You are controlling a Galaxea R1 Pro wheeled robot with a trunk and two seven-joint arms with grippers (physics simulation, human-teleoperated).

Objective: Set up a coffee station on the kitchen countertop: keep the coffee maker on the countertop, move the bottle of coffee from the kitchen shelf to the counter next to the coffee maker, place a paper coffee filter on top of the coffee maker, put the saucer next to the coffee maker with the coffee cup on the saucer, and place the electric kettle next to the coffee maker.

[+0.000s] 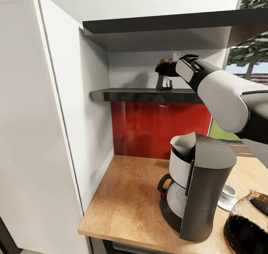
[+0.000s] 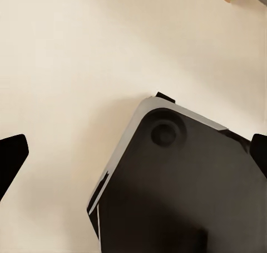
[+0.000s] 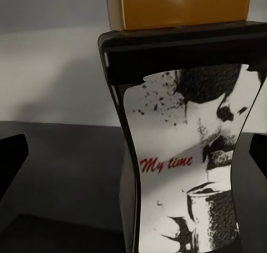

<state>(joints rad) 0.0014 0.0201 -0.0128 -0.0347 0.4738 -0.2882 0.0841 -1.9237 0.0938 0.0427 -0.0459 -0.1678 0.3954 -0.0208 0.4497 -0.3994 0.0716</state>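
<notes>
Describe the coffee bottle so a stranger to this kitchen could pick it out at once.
Find the red backsplash behind the coffee maker; just above it runs a dark shelf. The bottle of coffee stands there, the right gripper right at it. It is black and waisted, with a gold cap and a white label reading "My time".

Bright, even renders; close wrist views slightly soft.
</notes>
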